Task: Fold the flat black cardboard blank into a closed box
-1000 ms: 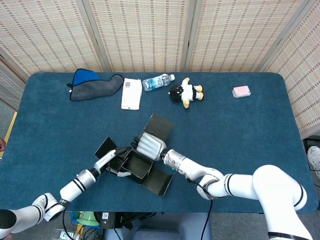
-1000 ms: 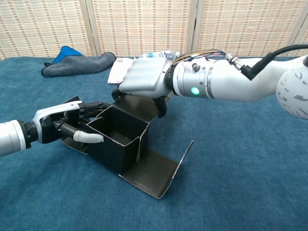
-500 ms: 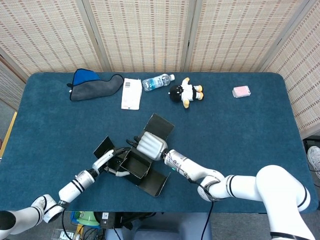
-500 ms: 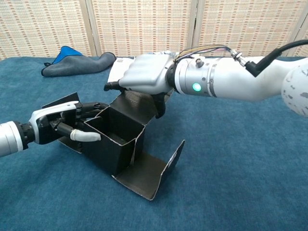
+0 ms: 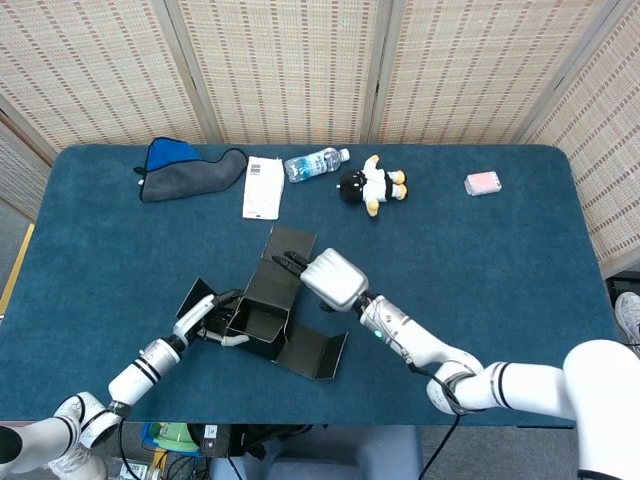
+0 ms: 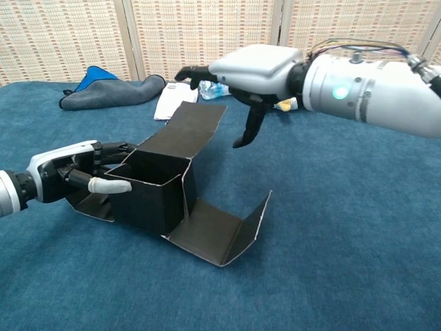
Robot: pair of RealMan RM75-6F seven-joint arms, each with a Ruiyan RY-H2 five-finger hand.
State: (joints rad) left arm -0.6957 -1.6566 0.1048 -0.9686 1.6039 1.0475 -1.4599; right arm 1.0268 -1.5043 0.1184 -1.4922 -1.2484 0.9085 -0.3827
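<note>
The right hand (image 6: 251,72) has lifted off the box (image 6: 155,189), fingers spread; the left hand (image 6: 65,172) grips its wall. No legible writing.

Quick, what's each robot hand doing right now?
Left robot hand: gripping the side wall of the black box.
Right robot hand: open, holding nothing, raised above the box's tall flap.

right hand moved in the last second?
Yes. The right hand has let go of the box, lifting up and toward the plush toy; its fingers now hang open above the flap.
</note>
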